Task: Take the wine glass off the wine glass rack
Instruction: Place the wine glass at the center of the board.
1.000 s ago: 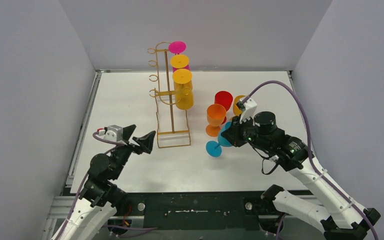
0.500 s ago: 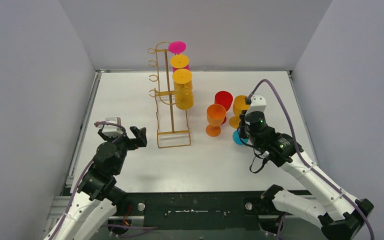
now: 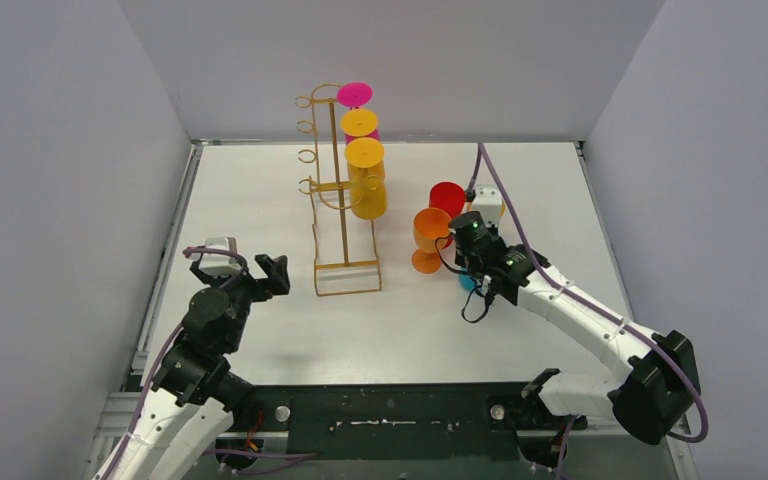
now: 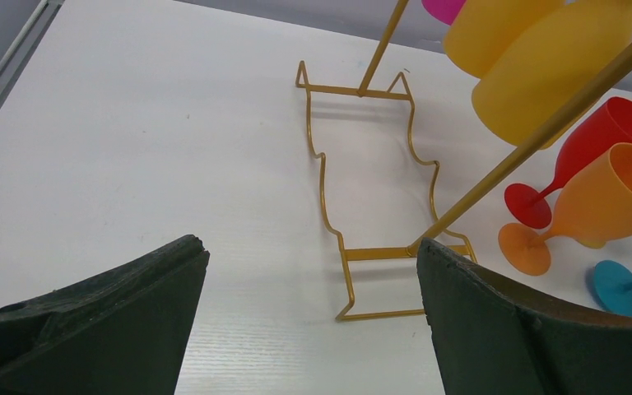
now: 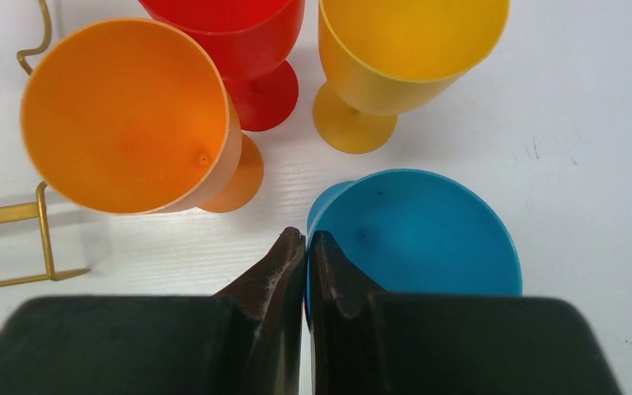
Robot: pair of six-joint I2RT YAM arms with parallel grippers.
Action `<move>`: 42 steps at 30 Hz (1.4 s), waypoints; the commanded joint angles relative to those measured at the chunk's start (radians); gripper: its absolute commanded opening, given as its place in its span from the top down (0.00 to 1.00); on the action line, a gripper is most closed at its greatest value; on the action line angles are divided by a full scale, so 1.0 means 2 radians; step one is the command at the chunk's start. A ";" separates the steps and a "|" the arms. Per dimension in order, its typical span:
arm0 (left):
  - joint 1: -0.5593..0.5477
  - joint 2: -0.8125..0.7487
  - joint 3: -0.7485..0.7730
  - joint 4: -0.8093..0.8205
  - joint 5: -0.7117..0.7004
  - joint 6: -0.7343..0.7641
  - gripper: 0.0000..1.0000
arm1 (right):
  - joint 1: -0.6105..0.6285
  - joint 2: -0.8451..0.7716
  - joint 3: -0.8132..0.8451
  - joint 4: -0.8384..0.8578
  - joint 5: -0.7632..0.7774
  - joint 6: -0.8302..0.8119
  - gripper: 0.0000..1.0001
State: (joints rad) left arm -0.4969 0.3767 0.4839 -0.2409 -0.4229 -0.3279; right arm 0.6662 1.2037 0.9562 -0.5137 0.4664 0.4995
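Pinching the lip of the blue wine glass [image 5: 415,234], my right end effector [image 5: 306,247] has one finger inside the bowl and one outside, clenched on the thin wall. The glass is tilted, on its way down to the bench [image 3: 260,190], well clear of the wine glass rack [image 3: 344,225] and just beside the orange wine glass [image 5: 123,115], the red wine glass [image 5: 239,25] and the standing yellow wine glass [image 5: 411,33]. My reading is that a rim grip was chosen because the stem sits too low among its neighbours to reach from above.

My left end effector [image 4: 309,247] is released, jaws wide, hovering well above the bench and aimed at the rack's looped base (probably ready to steady the light wire frame).

On the rack, the hanging yellow wine glasses [image 3: 368,198] and a magenta wine glass [image 3: 354,94] hang upside down, feet caught in the hook arms.

Judgement: this glass is off and being set down; it still needs standing up and letting go without nudging the orange one.
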 commanded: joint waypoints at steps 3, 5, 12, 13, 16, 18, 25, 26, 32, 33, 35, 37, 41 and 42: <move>0.003 -0.010 0.009 0.016 0.016 0.019 0.03 | -0.007 0.017 0.017 0.056 0.038 0.013 1.00; 0.003 -0.013 0.006 0.023 0.037 0.032 0.03 | -0.019 0.018 0.016 0.063 0.022 0.005 1.00; 0.003 -0.020 0.001 0.027 0.044 0.037 0.03 | -0.043 0.037 0.022 0.061 -0.039 0.002 1.00; 0.003 -0.020 0.001 0.028 0.045 0.036 0.03 | -0.044 0.043 0.026 0.057 -0.044 0.001 1.00; 0.003 -0.019 0.000 0.028 0.050 0.037 0.03 | -0.044 0.055 0.035 0.052 -0.061 0.000 1.00; 0.003 -0.018 0.000 0.029 0.051 0.037 0.03 | -0.044 0.059 0.036 0.052 -0.067 0.000 1.00; 0.004 -0.010 0.002 0.027 0.051 0.036 0.03 | -0.044 0.071 0.038 0.058 -0.054 0.000 1.00; 0.004 -0.008 0.003 0.026 0.051 0.036 0.03 | -0.044 0.071 0.038 0.061 -0.055 -0.002 1.00; 0.004 -0.004 0.004 0.024 0.050 0.037 0.03 | -0.044 0.075 0.043 0.062 -0.056 -0.007 0.95; 0.004 -0.004 0.004 0.025 0.050 0.039 0.03 | -0.044 0.074 0.043 0.062 -0.056 -0.008 0.94; 0.004 -0.002 0.003 0.023 0.047 0.042 0.03 | -0.044 0.074 0.044 0.063 -0.058 -0.009 0.92; 0.005 0.002 0.005 0.022 0.047 0.043 0.03 | -0.044 0.073 0.046 0.063 -0.061 -0.009 0.90; 0.005 0.006 0.008 0.020 0.046 0.042 0.03 | -0.045 0.073 0.050 0.059 -0.061 -0.011 0.88; 0.005 0.006 0.008 0.019 0.044 0.042 0.03 | -0.044 0.073 0.052 0.058 -0.062 -0.011 0.88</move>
State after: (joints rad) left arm -0.4950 0.3828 0.4812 -0.2295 -0.3363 -0.2615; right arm 0.5770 1.3392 1.0073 -0.4271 0.3351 0.4831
